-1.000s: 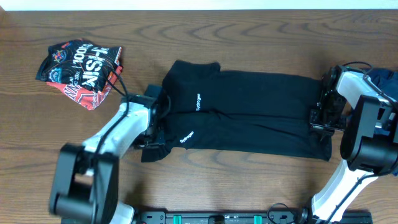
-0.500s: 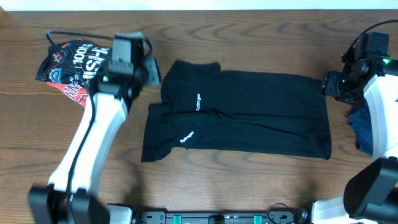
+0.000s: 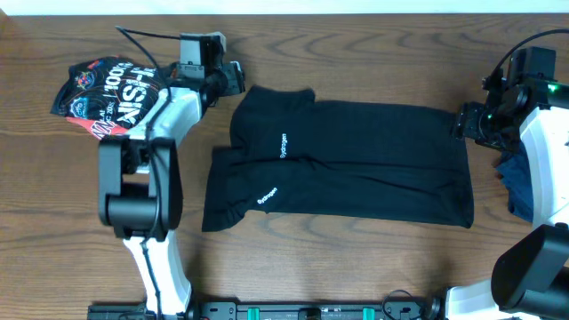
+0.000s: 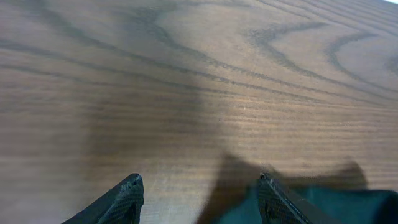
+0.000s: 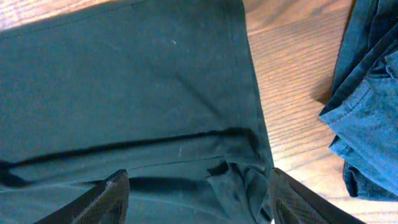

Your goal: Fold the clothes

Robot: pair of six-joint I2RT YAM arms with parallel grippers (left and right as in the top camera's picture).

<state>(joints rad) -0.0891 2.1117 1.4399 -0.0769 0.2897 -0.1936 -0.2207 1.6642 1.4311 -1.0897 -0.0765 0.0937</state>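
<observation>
Shirt [image 3: 342, 164] released, left pincer [image 4: 199, 182] and right pincer [image 5: 198, 177] withdrawn.

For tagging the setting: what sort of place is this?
Likely a robotics lab bench: a wood-grain table, a left arm and right arm based at one edge, and a black shirt spread out for folding.

From overhead, I could read the white lettering [image 3: 284, 147] on the black shirt [image 3: 356, 164], though it was small. The right arm [image 3: 544, 160] hid most of the dark blue garment [image 3: 514, 187]. In the left wrist view, the bottom edge cut off all of the left gripper [image 4: 198, 188] but its fingertips.
</observation>
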